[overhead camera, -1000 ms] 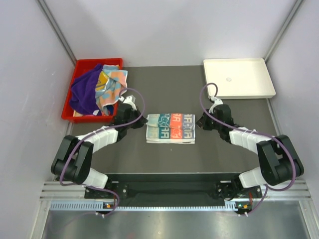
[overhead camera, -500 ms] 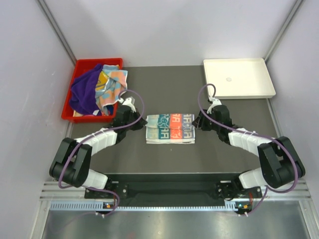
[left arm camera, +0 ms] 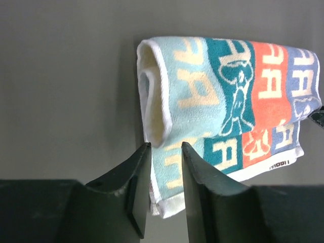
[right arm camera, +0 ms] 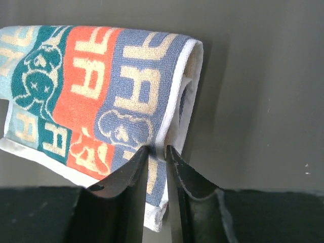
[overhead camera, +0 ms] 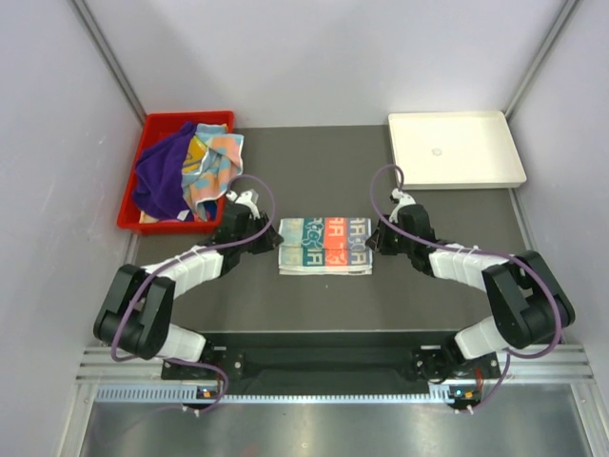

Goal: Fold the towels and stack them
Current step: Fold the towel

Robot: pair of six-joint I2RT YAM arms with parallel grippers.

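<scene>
The teal, orange and white lettered towel (overhead camera: 325, 245) lies folded into a flat strip at the table's centre. It also shows in the left wrist view (left arm camera: 228, 91) and the right wrist view (right arm camera: 96, 86). My left gripper (overhead camera: 271, 238) is at its left end; its jaws (left arm camera: 166, 152) stand narrowly apart with the near left corner of the cloth between them. My right gripper (overhead camera: 374, 240) is at its right end; its jaws (right arm camera: 157, 152) are slightly apart around the white-hemmed right edge. A purple towel (overhead camera: 164, 176) and a multicoloured towel (overhead camera: 211, 162) lie crumpled in the red bin.
The red plastic bin (overhead camera: 133, 195) stands at the back left, just beyond my left arm. A white shallow tray (overhead camera: 476, 167) stands at the back right. Pale walls close in both sides and the back.
Both grippers have moved slightly at the ends of the lettered towel. The towel itself has not shifted.
</scene>
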